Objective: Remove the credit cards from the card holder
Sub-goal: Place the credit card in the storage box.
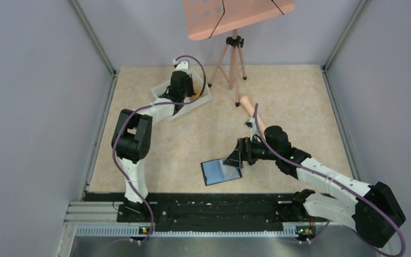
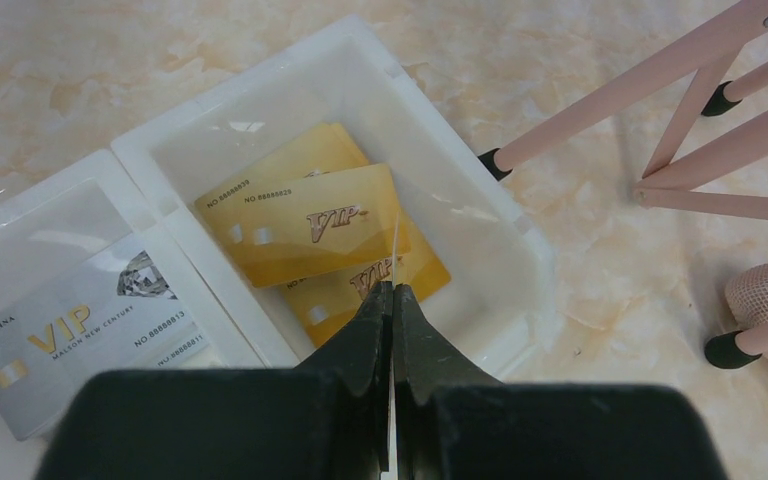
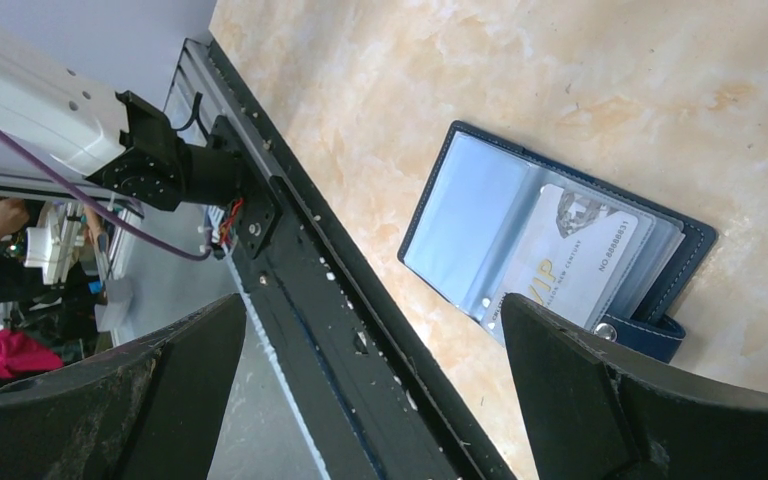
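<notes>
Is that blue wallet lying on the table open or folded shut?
Open and spread flat: the card holder shows its clear inner sleeves face up, one grey card tucked inside.

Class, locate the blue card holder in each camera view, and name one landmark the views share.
Top external: card holder lies open, lower centre, by the right gripper.
Left wrist: not in view.
Right wrist: right of centre, open, a grey card inside.
Shared landmark: the beige marbled tabletop.
</notes>
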Controlling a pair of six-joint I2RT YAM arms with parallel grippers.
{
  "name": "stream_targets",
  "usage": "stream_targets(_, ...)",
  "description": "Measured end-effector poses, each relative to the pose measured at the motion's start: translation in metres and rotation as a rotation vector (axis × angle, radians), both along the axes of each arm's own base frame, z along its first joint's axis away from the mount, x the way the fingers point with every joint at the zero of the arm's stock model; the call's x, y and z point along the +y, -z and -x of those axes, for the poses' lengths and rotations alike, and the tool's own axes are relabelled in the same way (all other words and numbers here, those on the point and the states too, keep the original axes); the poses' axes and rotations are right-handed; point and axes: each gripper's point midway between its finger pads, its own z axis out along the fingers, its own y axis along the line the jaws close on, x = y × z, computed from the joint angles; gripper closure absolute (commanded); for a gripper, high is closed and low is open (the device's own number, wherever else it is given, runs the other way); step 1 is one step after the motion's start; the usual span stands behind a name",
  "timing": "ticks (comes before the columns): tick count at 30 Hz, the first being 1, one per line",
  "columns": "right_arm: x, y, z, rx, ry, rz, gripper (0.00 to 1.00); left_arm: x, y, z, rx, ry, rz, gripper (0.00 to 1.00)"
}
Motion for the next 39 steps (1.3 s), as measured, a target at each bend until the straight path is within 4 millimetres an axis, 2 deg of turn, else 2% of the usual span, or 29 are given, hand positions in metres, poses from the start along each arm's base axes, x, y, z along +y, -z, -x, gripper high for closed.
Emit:
stream_targets(9, 0.0, 0.006, -0.001, 0.006, -0.003, 0.016, 0.01, 0.003, 0.0, -0.004, -0.023, 0.031, -0.023, 1.0)
stream_targets(18, 0.001, 0.006, -0.006, 0.006, -0.003, 0.026, 0.01, 0.004, 0.013, -0.009, -0.025, 0.051, -0.033, 1.0)
stream_targets(39, 0.002, 0.017, -0.008, 0.024, -0.009, 0.051, 0.01, 0.009, 0.003, -0.018, -0.093, 0.049, -0.088, 1.0)
